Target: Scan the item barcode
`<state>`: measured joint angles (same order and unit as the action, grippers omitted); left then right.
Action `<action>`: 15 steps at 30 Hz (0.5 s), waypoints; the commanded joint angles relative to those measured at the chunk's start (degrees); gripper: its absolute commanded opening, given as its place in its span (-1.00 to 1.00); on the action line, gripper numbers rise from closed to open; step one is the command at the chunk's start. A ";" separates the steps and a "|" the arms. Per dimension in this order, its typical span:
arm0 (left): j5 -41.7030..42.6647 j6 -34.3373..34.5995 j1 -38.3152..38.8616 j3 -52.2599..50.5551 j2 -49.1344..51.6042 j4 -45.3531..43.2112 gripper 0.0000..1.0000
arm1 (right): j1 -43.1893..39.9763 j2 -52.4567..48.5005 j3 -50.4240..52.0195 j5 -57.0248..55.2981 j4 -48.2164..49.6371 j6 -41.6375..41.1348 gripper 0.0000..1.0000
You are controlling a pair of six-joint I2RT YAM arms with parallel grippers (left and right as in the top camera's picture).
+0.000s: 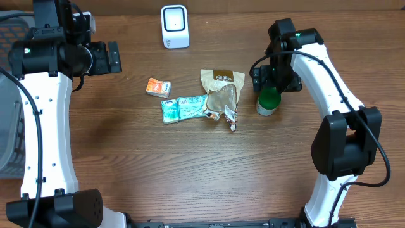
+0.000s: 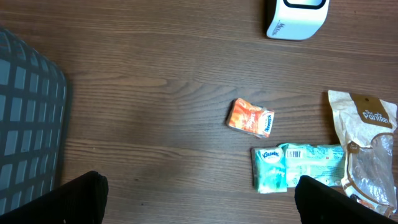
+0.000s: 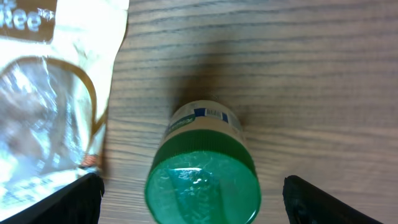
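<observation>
- Overhead view: the green-lidded jar (image 1: 269, 101) stands upright on the wooden table (image 1: 126, 158), just right of a brown snack pouch (image 1: 221, 93). The right gripper (image 1: 272, 88) hangs directly over the jar.
- Right wrist view: the fingers (image 3: 68, 199) are spread wide on either side of the jar's lid and touch neither side, so they grip nothing. The pouch's edge lies near the jar but apart from it.
- The left gripper (image 1: 115, 57) is at the far left beside a grey basket (image 1: 7, 126), its fingers (image 2: 74, 199) parted with only bare table between them.
- The white barcode scanner (image 1: 174, 26) stands at the far edge, well apart from the jar.
- A Kleenex tissue pack (image 1: 183, 109) touches the pouch's lower left, and an orange packet (image 1: 158, 87) lies just beyond it.
</observation>
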<state>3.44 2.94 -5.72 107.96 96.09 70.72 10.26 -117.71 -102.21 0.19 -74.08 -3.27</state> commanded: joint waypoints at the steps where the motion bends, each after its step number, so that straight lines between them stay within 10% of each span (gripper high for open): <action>1: 0.46 -0.83 0.11 1.27 -0.87 -0.04 0.99 | 0.11 -0.72 2.51 -0.79 0.57 11.13 0.81; 15: 0.44 -0.83 0.11 1.27 -0.87 -0.02 0.99 | 0.00 -1.16 6.23 -0.59 0.87 9.05 0.11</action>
<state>3.46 2.94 -5.72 107.96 96.09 70.74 10.26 -118.63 -96.27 -0.40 -73.14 7.46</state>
